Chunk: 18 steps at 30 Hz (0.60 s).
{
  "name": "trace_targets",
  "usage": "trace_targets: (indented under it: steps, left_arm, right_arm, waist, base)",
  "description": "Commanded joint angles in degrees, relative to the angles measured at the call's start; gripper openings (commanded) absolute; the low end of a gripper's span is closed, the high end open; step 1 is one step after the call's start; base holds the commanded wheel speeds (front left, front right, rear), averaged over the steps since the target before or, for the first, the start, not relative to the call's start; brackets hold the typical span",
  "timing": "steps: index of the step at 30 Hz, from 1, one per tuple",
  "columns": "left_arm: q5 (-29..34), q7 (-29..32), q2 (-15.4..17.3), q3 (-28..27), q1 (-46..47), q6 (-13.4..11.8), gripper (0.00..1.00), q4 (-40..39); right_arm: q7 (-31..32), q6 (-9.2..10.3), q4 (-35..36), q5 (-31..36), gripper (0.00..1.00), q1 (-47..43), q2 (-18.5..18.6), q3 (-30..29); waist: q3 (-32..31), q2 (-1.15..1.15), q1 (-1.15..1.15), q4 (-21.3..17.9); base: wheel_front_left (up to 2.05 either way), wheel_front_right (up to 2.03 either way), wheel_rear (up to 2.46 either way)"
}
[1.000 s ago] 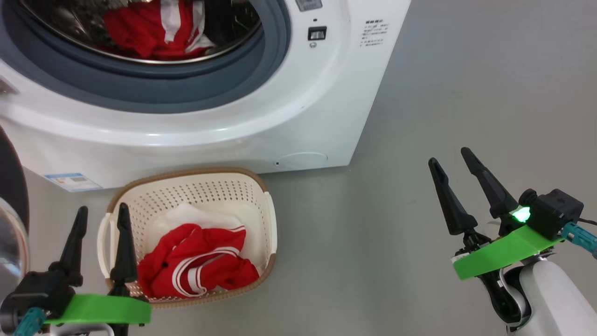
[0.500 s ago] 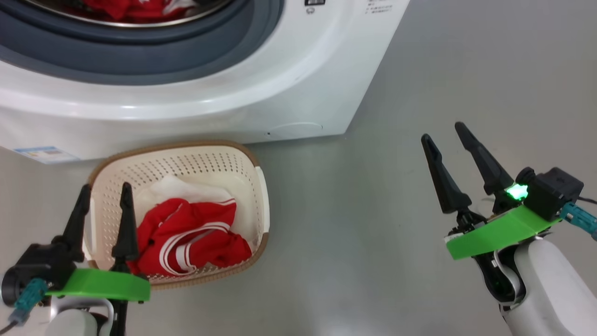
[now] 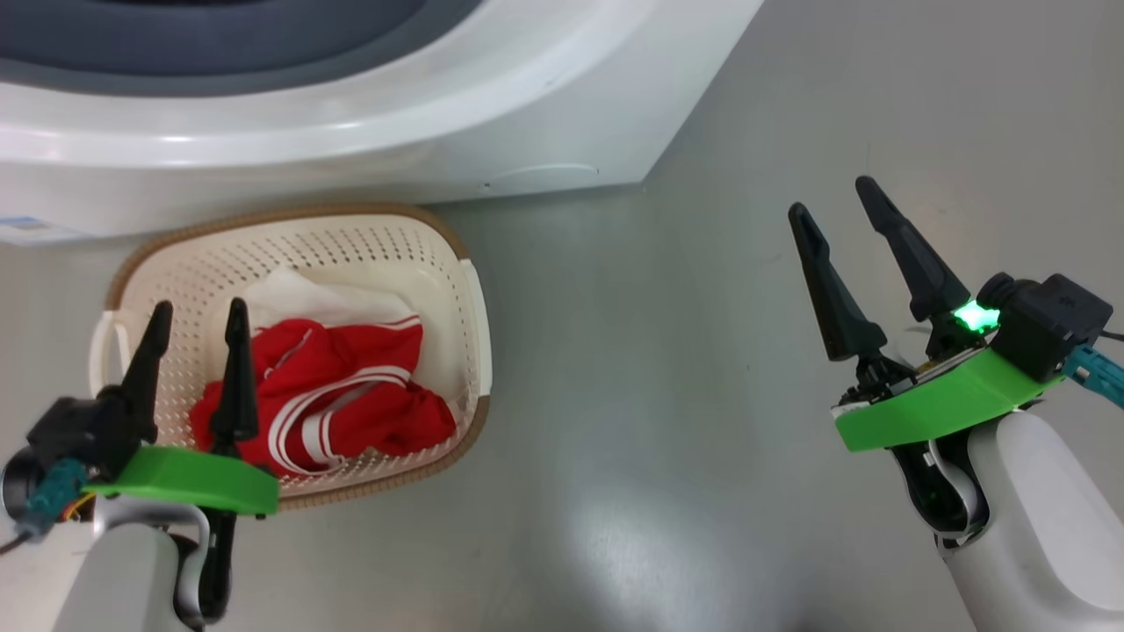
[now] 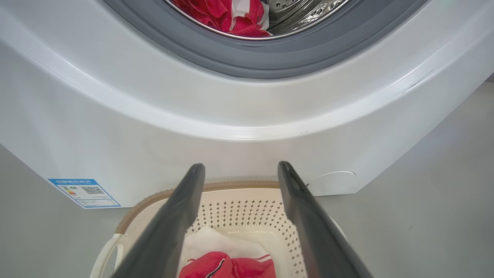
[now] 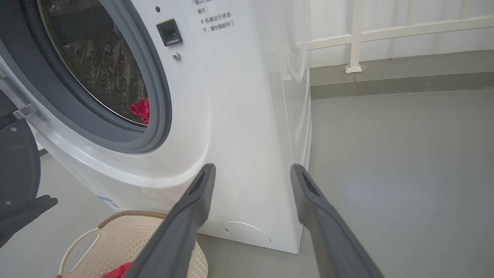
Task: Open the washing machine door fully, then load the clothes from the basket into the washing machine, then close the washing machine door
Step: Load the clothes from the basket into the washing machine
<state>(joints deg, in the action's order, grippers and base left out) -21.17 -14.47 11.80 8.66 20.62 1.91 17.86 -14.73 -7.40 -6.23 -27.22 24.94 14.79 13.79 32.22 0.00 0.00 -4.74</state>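
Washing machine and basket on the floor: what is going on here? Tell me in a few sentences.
A two-armed robot is loading laundry. Its left gripper hangs open over the basket, where red clothes lie, not yet gripped. Its right gripper is open and empty over the floor. More red fabric already lies in the drum of the washing machine, whose mouth is uncovered.

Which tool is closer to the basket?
Left. The left tool hangs over the basket, by the red clothes; the right tool is well off to its side, over the floor.
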Motion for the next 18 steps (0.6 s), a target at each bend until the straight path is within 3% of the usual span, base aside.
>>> trace_targets:
  steps: [1,18]
  left_arm:
    - [-0.5,-0.5,1.9,-1.8,1.3,0.5,1.00,-0.1]
    - [-2.4,-0.5,3.4,-2.3,12.3,3.2,1.00,16.7]
  right_arm:
    - [-0.3,-0.09,1.6,0.6,1.00,-0.2,-0.1,0.8]
    - [-0.3,-0.09,2.9,1.3,1.00,3.2,-1.7,0.5]
  waist:
    - [2.2,0.00,0.00,-0.5]
    - [10.7,0.00,0.00,-2.3]
  base:
    - [0.00,0.00,0.00]
    - [0.00,0.00,0.00]
